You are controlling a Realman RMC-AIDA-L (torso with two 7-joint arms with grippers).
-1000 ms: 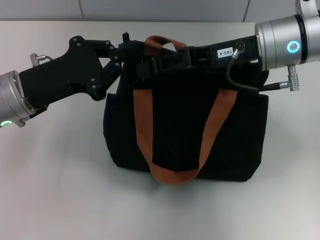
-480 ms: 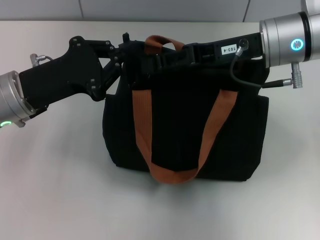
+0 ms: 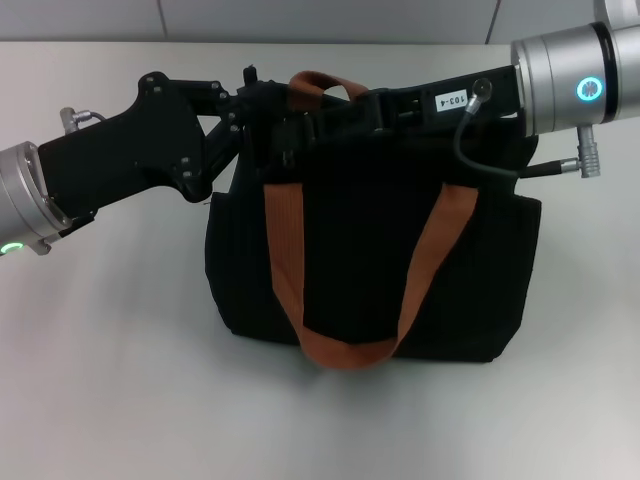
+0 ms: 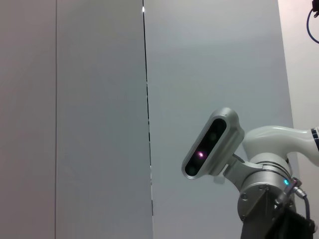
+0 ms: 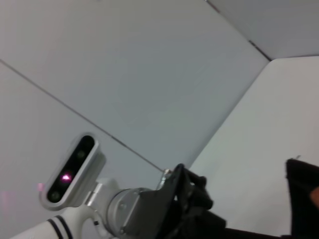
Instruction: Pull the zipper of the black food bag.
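Standing upright on the pale grey tabletop (image 3: 110,400), the large boxy black fabric food bag (image 3: 370,270) fills the middle of the head view, with one orange-brown webbing handle (image 3: 350,350) hanging in a loop down its near face and a second orange-brown strap (image 3: 320,82) arching over the top seam. Both arms meet at that top edge. The left gripper (image 3: 262,105), a black angular assembly on a silver wrist, reaches in from the left side and sits against the bag's upper left corner, just beside the arched strap. The right gripper (image 3: 335,118), black with a small white label on its body and a curved black cable at the wrist, lies along the top seam from the right, its tip close to the left gripper's. The small silver zipper pull cannot be made out: black fingers against black fabric hide it, and though the left gripper is nearly shut, I cannot tell how wide the right one is spread or whether either has hold of anything.

The left wrist view faces grey wall panels (image 4: 99,119) and the right arm's wrist camera (image 4: 212,143). The right wrist view shows the same wall and the left arm's wrist camera (image 5: 72,169), with the left gripper (image 5: 192,196) low in the picture.
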